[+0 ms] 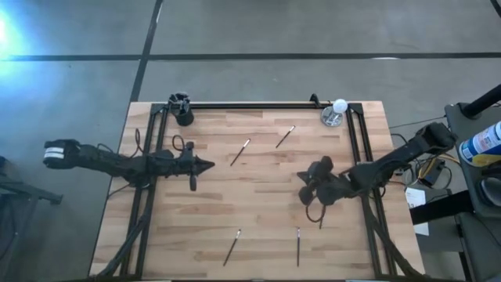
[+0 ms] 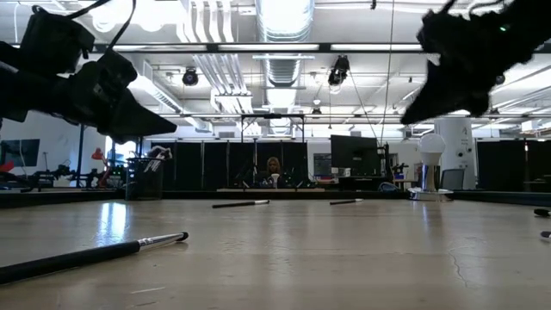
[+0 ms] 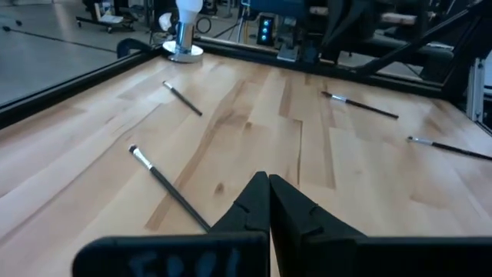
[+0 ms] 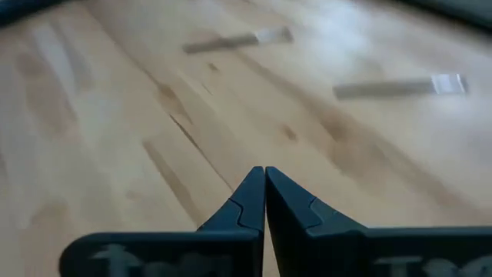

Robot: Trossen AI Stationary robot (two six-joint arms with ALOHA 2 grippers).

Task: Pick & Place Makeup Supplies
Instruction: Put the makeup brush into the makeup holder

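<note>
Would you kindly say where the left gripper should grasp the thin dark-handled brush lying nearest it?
Probably mid-handle on the thin dark-handled brush, coming straight down with the fingers across its diagonal length. It lies flat with bare wooden table around it. The left gripper is shut and must open first.

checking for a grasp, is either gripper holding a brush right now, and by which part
Nothing is held: the left gripper and right gripper are both shut and empty.

five loose makeup brushes (image 1: 240,152), one black cup (image 1: 183,111), one white ball (image 1: 339,106)

5 thin dark makeup brushes (image 1: 240,152) lie flat, well apart.
</note>
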